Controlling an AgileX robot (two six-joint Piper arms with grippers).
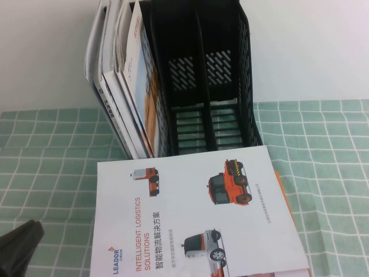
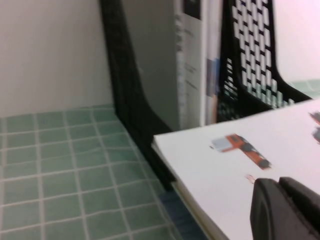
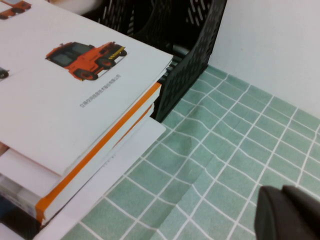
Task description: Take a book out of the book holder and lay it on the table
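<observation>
One mint-green gridded worktop [image 1: 323, 150] carries the tall black book holder [image 1: 230, 75] at its far edge by the wall; two of its slots look empty, and the left one is packed with brochures [image 1: 124, 75]. The white LEADOR book [image 1: 196, 219] already lies flat near the front edge, apparently atop an orange-edged stack [image 3: 100, 150]. The left gripper [image 2: 285, 210] sits just over the book's corner and the right gripper [image 3: 287, 212] hovers beside it; both are shut and empty. To finish well, lift clear straight upward without dragging the cover.
</observation>
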